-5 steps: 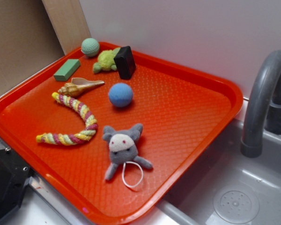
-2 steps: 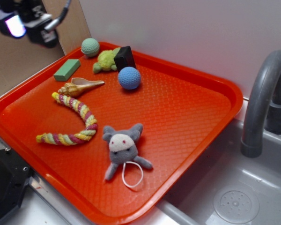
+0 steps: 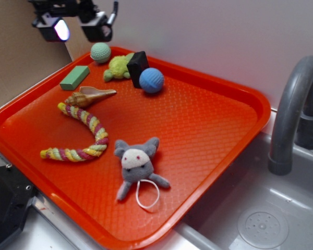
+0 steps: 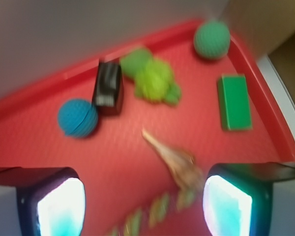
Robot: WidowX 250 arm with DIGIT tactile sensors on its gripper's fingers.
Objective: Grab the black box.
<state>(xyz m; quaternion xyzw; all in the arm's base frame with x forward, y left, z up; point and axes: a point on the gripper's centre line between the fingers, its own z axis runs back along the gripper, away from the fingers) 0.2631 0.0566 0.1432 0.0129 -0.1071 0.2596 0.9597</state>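
Moved since earlier: my gripper [image 3: 77, 30] is coming in from the upper left and is now hanging above the tray's far left corner; the blue ball [image 3: 152, 80] is rolling rightward along the far rim and is now sitting just beside the black box [image 3: 137, 68], seemingly touching it.

Gripper state: I am keeping my fingers [image 4: 54, 201] spread wide apart, with nothing between them; in the wrist view the gap between them is framing the seashell [image 4: 174, 160].

Black box place: it is standing on the orange tray [image 3: 214, 135] close to the far rim, squeezed between the yellow-green plush turtle [image 3: 118, 67] on one side and the blue ball on the other.

Key relation: I am judging that the box is lying ahead of my gripper and off to one side, further along the far rim, and lower; in the wrist view it is showing up left of centre, well above the finger gap.

Long axis: the box is reading as a tall block; in the wrist view its long side is running roughly up and down the picture, so my jaws would be closing across the short width, where the turtle and ball are crowding it.

Other nearby things: the green ball [image 3: 100, 52] and the flat green block [image 3: 74, 77] are lying almost beneath me.

Writing: I am seeing no brand, label or lettering; a pale patch on the box in the wrist view is too blurred to read.
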